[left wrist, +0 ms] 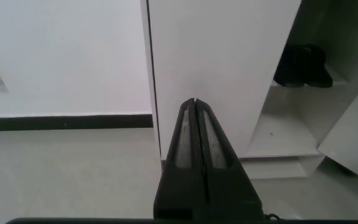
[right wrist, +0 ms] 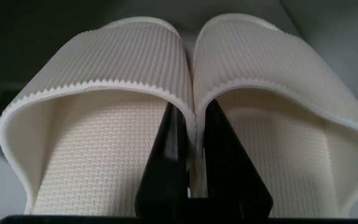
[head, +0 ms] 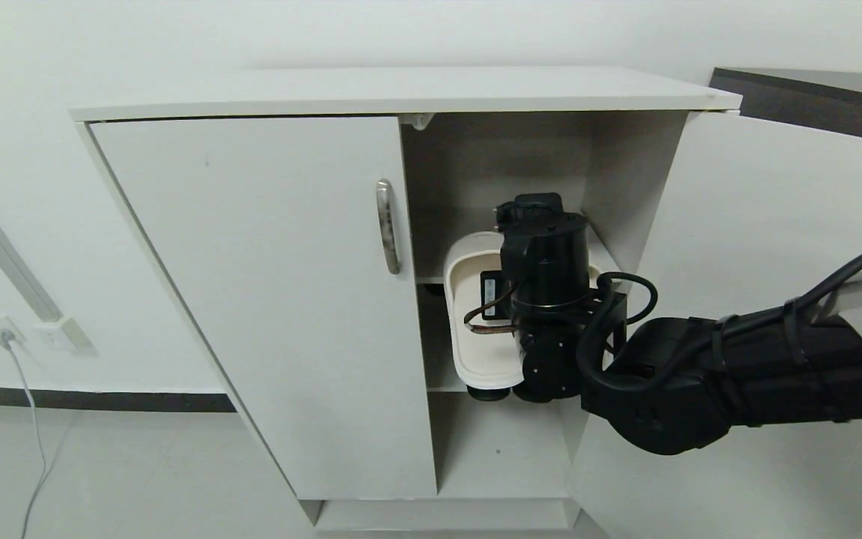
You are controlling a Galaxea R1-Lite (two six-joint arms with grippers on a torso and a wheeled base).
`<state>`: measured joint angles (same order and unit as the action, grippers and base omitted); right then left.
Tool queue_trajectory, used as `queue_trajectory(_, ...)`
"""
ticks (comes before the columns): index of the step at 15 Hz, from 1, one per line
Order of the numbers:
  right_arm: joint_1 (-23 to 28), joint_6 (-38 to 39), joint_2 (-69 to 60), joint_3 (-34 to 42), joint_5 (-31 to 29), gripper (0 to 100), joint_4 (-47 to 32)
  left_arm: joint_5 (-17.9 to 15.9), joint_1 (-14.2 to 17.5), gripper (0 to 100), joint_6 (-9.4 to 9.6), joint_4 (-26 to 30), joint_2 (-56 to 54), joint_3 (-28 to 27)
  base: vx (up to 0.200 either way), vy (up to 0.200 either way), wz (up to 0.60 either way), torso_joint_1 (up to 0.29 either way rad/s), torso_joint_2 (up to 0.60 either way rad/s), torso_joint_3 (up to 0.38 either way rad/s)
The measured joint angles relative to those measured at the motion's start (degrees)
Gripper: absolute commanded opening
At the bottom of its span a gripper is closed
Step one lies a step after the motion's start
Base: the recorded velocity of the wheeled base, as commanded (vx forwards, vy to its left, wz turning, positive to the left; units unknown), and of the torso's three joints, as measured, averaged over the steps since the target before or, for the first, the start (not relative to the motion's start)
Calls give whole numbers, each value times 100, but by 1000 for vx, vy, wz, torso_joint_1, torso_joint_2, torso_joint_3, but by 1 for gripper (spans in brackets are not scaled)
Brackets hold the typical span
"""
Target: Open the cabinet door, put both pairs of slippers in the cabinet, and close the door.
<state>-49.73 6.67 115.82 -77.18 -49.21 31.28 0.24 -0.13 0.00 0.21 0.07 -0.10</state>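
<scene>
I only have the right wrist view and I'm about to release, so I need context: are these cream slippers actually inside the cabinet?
Observer: Yes. The cream slippers are in the right half of the cabinet, at the upper shelf, with their heels near its front edge.
Operator: Are both doors open?
Observer: No. The right door is swung open and the left door is shut.
Operator: And where is the other arm?
Observer: The left gripper is outside the cabinet, low in front of the shut left door, jaws together and empty.
</scene>
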Motion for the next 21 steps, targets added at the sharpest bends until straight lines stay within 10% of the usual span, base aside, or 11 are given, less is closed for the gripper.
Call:
queue_trajectory(11,244,-200,-2,-289,416,0,-129,13,2,0,-7,-10,2,0,18,0,0,0,0,1)
queue_trajectory(21,642,729,534,-2267,934,0,-2475,27,2,0,-13,-5,2,0,0,0,0,0,0,0)
